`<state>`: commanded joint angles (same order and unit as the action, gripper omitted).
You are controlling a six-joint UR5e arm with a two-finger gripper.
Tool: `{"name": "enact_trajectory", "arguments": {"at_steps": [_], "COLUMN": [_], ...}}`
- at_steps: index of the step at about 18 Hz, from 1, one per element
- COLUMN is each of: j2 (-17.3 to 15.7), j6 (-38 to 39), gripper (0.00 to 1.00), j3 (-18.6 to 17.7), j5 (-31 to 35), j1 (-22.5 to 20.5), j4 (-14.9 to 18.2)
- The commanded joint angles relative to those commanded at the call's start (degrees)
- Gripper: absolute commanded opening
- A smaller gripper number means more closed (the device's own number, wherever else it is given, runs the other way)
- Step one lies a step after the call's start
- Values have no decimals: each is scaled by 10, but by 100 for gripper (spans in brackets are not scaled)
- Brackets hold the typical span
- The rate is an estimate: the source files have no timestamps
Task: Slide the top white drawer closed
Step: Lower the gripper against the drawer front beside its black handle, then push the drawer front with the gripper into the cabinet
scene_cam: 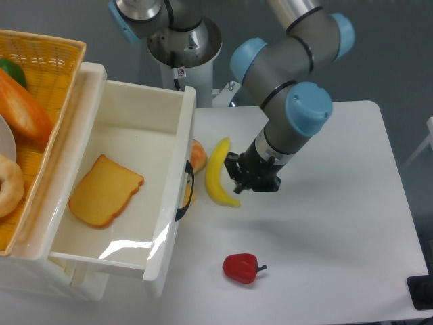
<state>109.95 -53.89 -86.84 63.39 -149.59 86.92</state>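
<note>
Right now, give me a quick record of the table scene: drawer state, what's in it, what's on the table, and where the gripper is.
drawer: top white drawer pulled wide open
drawer contents: one slice of bread
drawer handle: black handle on the front panel, untouched
table items: banana, red pepper, apple partly behind the drawer front
basket: yellow basket on top of the cabinet, holding food
gripper: gripper just right of the banana, holding nothing; open or shut unclear

Large glossy white plastic top drawer (162, 135) showing glare at six o'clock; yellow woven wicker basket (47, 51); matt white tabletop (338, 237).
</note>
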Motion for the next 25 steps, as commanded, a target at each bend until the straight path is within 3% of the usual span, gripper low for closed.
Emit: {"name": "enact_trajectory", "arguments": {"at_steps": [13, 25], "j2": [5, 0], "j6": [29, 30], "gripper": [0, 0], "j3": [11, 11], "j5": [-54, -54], "j1": [19, 40], "j4": [-4, -4]}}
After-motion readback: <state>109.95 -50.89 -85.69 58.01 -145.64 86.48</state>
